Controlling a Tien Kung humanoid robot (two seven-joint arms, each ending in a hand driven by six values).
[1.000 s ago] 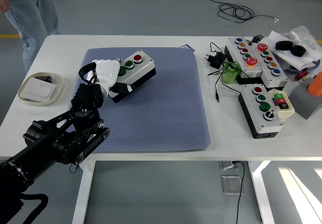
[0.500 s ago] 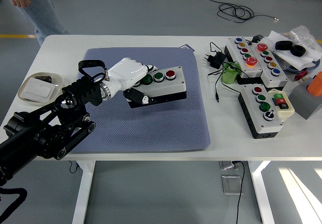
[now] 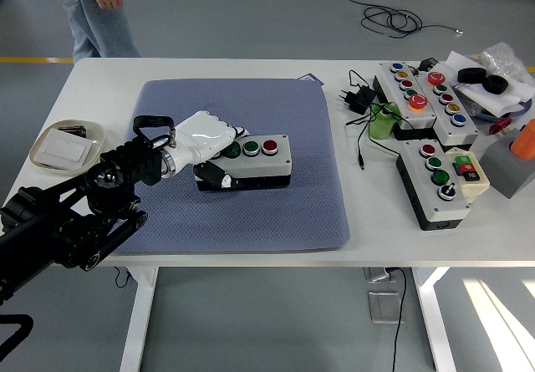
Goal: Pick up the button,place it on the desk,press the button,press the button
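Observation:
A grey button box (image 3: 255,161) with a black base, two green buttons and one red button lies flat on the blue-grey mat (image 3: 276,213), near its middle. My left hand (image 3: 206,142), white-shelled on a black arm, is curled around the box's left end, its thumb against the front side. The right arm is out of view.
A white dish (image 3: 68,145) with a card sits at the left edge. Several other button boxes (image 3: 435,184), a green cup (image 3: 384,123), cables and a black plug (image 3: 360,98) crowd the right side. A person (image 3: 88,4) stands at the far left corner.
My left hand carried the box from the mat's upper left toward its middle and lowered it flat onto the mat. The person walked right along the far side.

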